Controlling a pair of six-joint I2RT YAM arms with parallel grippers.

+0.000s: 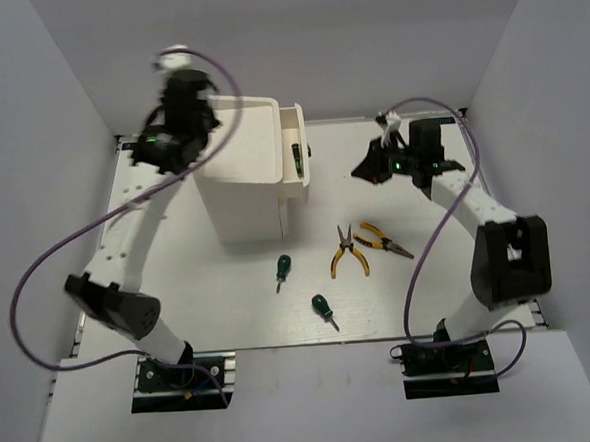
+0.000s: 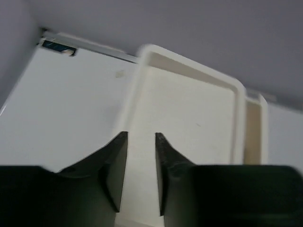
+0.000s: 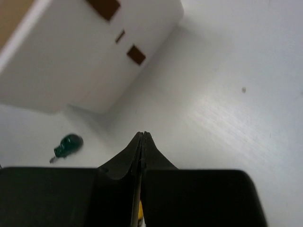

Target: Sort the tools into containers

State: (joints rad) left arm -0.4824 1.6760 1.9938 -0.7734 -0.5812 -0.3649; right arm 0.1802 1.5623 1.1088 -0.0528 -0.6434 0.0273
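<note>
The left gripper (image 2: 141, 158) hovers over the cabinet (image 1: 241, 189) at the far edge, fingers slightly apart on nothing. The drawer (image 1: 292, 131) stands open, a dark screwdriver (image 1: 296, 159) inside. Two stubby screwdrivers (image 1: 281, 269) and two pliers (image 1: 348, 254) lie toward the near edge. The right gripper (image 3: 143, 142), pressed together, hangs toward the far-right corner. It probably should open wide and drop squarely over one tool, clear of the drawer front. Only the top view shows the drawer's contents. Only the right wrist view shows an unidentifiable yellow sliver between its fingers.
</note>
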